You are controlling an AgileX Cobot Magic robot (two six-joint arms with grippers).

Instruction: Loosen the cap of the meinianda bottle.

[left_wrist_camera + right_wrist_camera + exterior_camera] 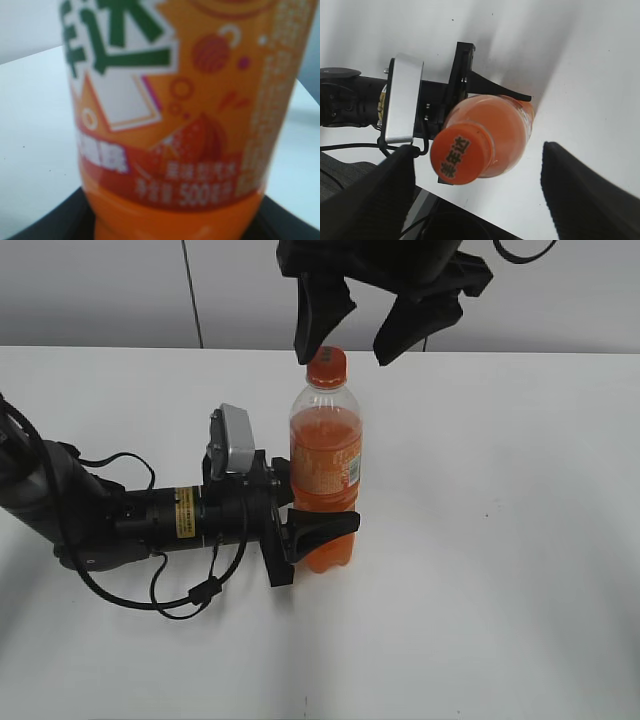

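The meinianda bottle (325, 475) stands upright on the white table, full of orange liquid, with an orange label band. Its label fills the left wrist view (175, 125). My left gripper (318, 532) is shut on the bottle's lower body, just under the label. The orange cap (326, 366) is on the neck. My right gripper (350, 340) hangs open just above the cap, one finger on each side, not touching it. In the right wrist view the cap (462, 153) with dark print sits between the open fingers (477, 187), nearer the left one.
The white table (500, 540) spreads around the bottle. The left arm with its silver wrist camera (232, 440) and loose black cables (190, 595) lies low at the left. A grey wall (100, 290) runs behind.
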